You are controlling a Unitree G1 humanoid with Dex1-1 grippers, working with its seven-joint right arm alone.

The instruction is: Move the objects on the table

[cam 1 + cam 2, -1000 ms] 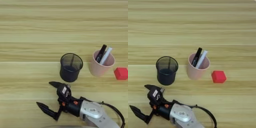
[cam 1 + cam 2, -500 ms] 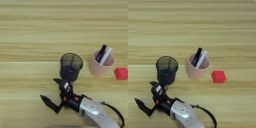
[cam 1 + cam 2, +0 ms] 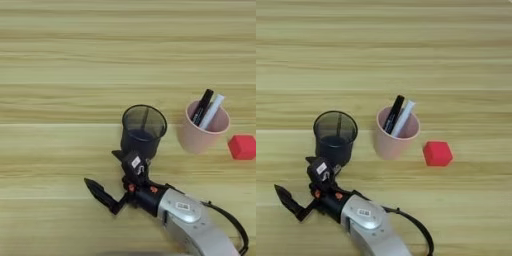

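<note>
The table fills both views: light yellowish wood with long horizontal grain stripes, bare across its upper half. Nothing of the room beyond it shows.

The mesh pen cup stands upright near the middle. To its right, apart from it, a pink cup also stands upright and holds 2 pens leaning to the upper right: the black marker and, just beside it, a white pen. The red cube lies on the wood a short way right of the pink cup, not touching it.

The silver forearm comes up from the bottom edge. The right gripper is spread wide and holds nothing: 1 black finger reaches out to the lower left over bare wood, and the other, carrying a small white label, sits against the near side of the mesh cup's base. It seems to touch the mesh, though the overlap makes contact hard to confirm.

Against the frame 1 second ago, the gripper has travelled up toward the mesh cup; then it sat clearly below the cup with a gap of wood between. Its spread looks about the same. The mesh cup has shifted slightly up and to the right; the pink cup, the 2 pens and the cube have kept their places.
</note>
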